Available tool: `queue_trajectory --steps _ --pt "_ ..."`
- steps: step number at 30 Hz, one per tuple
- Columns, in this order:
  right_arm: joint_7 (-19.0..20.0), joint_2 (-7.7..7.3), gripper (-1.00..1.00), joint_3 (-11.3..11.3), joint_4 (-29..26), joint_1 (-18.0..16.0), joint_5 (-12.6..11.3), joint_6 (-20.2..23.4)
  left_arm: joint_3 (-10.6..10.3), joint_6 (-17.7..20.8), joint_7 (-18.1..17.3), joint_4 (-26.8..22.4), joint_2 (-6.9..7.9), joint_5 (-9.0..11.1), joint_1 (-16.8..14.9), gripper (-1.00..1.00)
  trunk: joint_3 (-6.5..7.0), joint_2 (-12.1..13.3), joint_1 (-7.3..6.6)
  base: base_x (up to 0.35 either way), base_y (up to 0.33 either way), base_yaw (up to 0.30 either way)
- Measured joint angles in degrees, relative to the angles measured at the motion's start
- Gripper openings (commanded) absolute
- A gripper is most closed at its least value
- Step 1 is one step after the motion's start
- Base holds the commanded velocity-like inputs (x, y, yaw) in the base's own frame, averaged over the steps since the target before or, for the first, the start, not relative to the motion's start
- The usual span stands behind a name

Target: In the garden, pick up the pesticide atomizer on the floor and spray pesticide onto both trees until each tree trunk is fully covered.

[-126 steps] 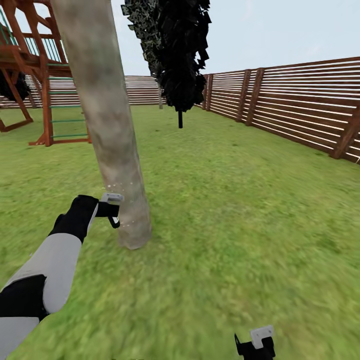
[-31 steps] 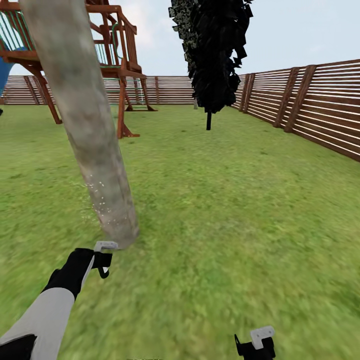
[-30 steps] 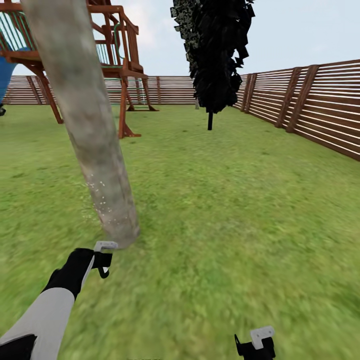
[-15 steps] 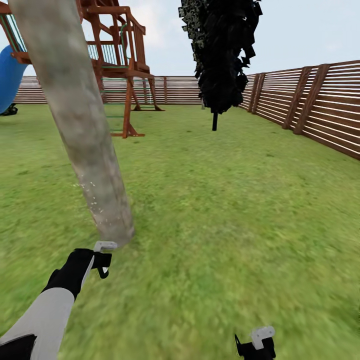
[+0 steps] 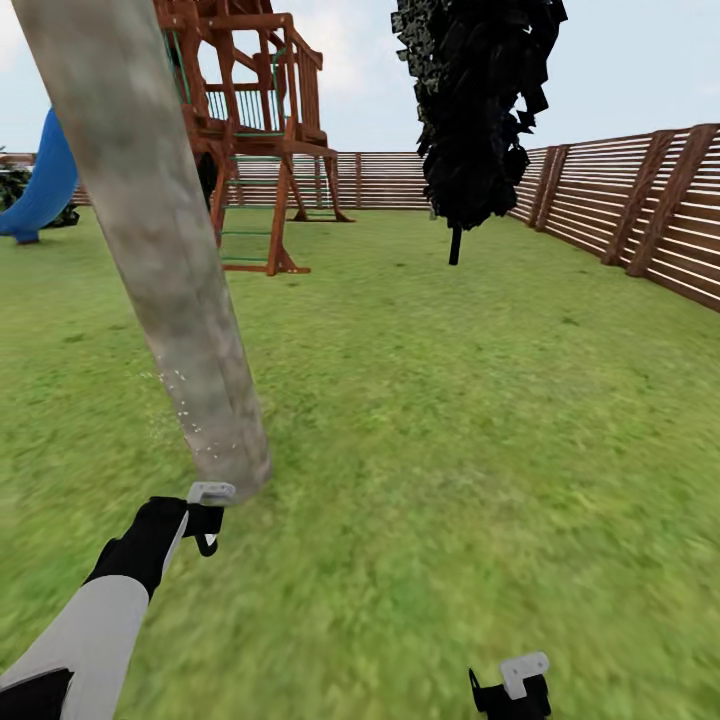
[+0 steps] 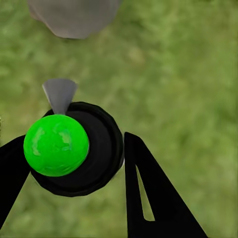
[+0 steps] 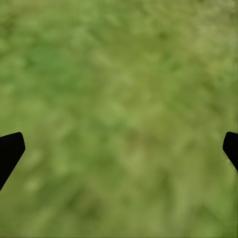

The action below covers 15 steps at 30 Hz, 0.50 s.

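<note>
Spraying is the step in hand: the left gripper (image 5: 207, 520) is clamped on the atomizer (image 6: 74, 148) near the tree trunk (image 5: 170, 270); the right gripper (image 7: 119, 148) hangs wide open and empty. Next, it should probably sweep spray higher.

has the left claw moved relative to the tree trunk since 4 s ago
Yes. The left claw now sits just below the tree trunk base; before, it was higher, beside the trunk.
</note>
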Motion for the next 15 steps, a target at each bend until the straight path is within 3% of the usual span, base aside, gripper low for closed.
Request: queue_trajectory --steps 9,15 --pt "0.0 0.0 1.0 0.0 0.0 0.0 0.1 0.0 0.1 0.0 0.1 0.0 0.01 0.0 0.0 -1.0 0.0 0.0 0.0 0.181 -0.226 0.275" --pt "0.0 0.0 1.0 0.0 0.0 0.0 0.1 0.0 0.1 0.0 0.4 0.2 0.01 0.1 0.0 -1.0 0.0 0.0 0.0 0.225 -0.201 0.043"
